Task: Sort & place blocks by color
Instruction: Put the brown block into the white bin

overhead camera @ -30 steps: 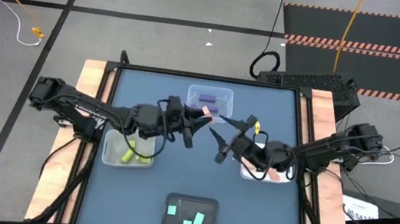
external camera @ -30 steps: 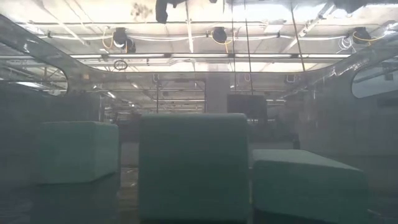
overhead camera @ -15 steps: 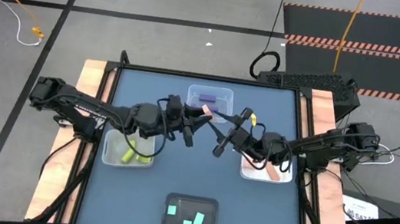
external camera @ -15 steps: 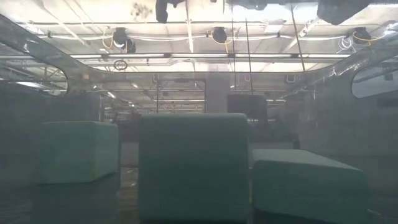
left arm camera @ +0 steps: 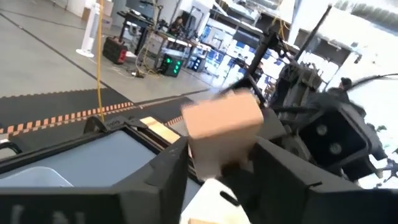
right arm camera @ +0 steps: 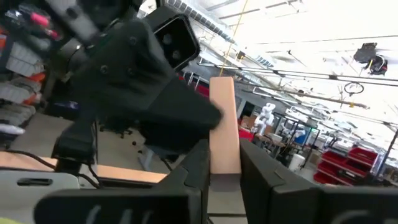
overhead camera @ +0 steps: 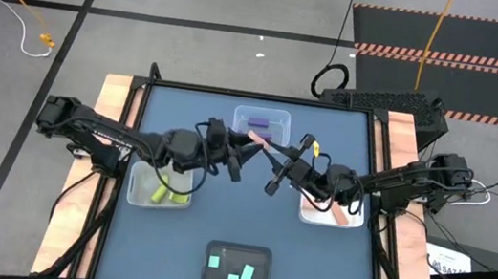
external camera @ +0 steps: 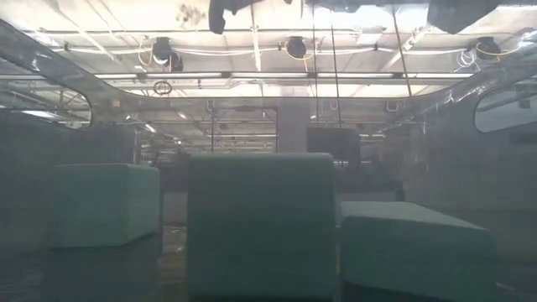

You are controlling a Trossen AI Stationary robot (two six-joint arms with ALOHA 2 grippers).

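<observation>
Right end effector (overhead camera: 271, 167) now at salmon block (overhead camera: 256, 138).
</observation>
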